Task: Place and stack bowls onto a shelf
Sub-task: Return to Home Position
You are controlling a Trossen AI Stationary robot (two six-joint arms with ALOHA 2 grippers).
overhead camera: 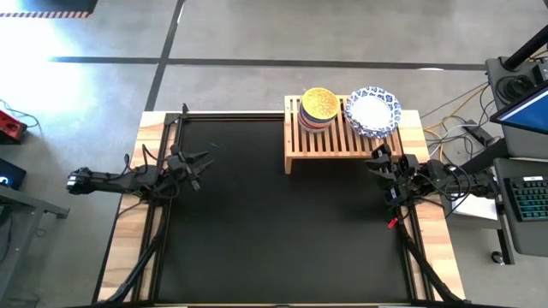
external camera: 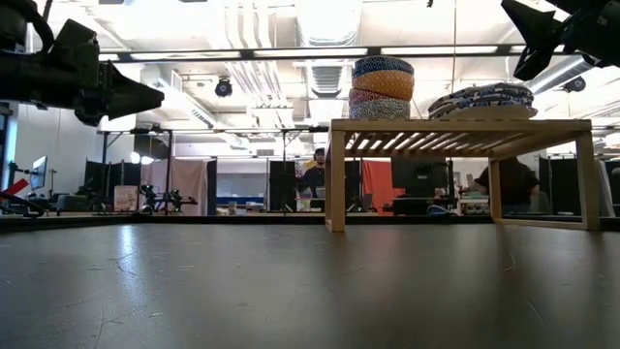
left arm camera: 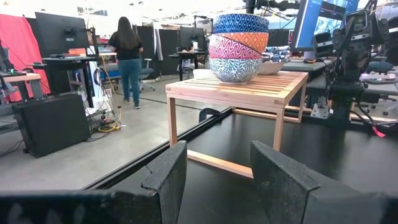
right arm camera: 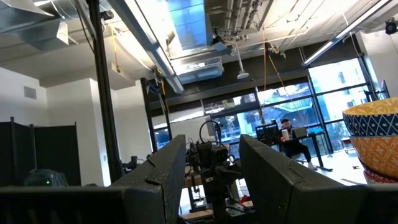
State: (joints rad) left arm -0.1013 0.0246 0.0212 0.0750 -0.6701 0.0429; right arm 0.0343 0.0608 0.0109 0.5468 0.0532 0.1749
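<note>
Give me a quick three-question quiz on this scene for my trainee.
1. True or false: the left gripper holds a bowl.
2. Seen from above, the small-bowl stack on the shelf is topped by a bowl that is: A red, B yellow, C light blue.
3. How many bowl stacks stand on the shelf?
Key: 1 false, it is open and empty; 2 B; 3 two, the other being the white blue-rimmed stack.

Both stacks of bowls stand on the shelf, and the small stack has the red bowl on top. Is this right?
No. The high view shows the yellow bowl on top of the small stack. Both stacks do stand on the shelf.
</note>
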